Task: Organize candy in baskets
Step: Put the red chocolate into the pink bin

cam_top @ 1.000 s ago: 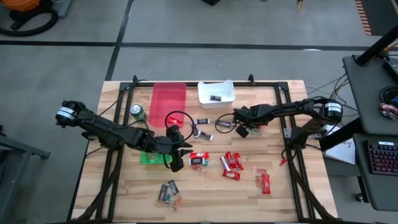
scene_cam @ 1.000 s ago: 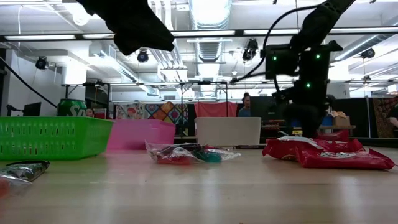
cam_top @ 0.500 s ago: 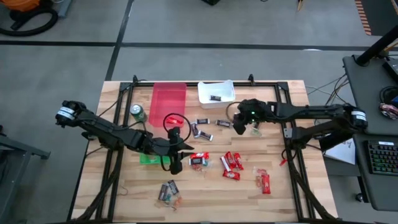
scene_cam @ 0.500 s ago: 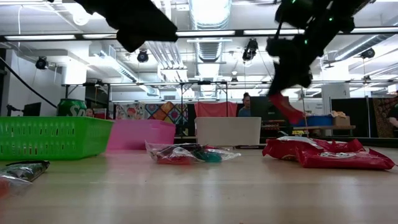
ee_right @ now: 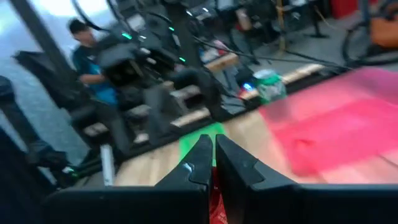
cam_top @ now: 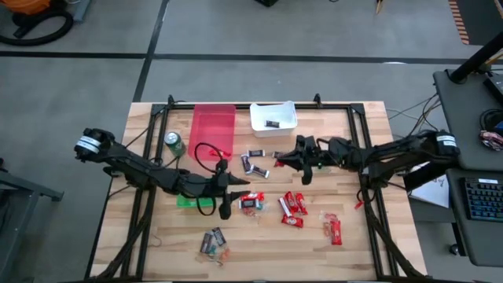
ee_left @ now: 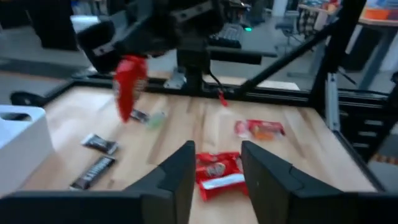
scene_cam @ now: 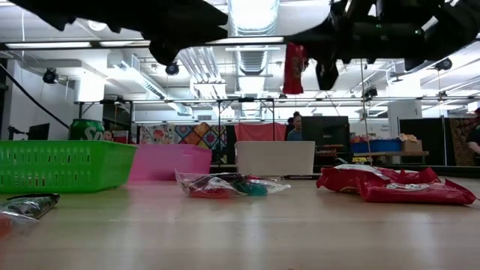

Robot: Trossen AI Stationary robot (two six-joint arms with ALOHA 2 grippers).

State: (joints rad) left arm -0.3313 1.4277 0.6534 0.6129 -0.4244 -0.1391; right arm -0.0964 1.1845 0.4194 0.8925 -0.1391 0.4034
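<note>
My right gripper (cam_top: 281,160) hangs over the table's middle, pointing level toward the left, shut on a red-wrapped candy (scene_cam: 294,69). My left gripper (cam_top: 236,185) is open above the table beside the green basket (cam_top: 187,200), which its arm largely covers; nothing lies between its fingers (ee_left: 217,168). The long red basket (cam_top: 214,126) and the white basket (cam_top: 273,116) stand at the far edge. Loose candy lies on the table: red bars (cam_top: 292,206), dark mini bars (cam_top: 253,165), and more near the front (cam_top: 212,240). My right gripper pinches the red candy's upper end (ee_left: 127,62) between its two shut fingers. The fingers are level and come from the table's right. The candy hangs straight down below them, well clear of the table.
A green soda can (cam_top: 174,142) stands left of the red basket. Two red candies (cam_top: 334,228) lie toward the near right. A black frame rail (cam_top: 363,169) runs along the table's right side. A person (ee_right: 93,62) stands in the room behind the table.
My right gripper has risen and tipped from pointing down to level, swinging toward the table's left; the red candy came off the table and now hangs free below it. My left gripper has tipped up toward level and risen a little.
</note>
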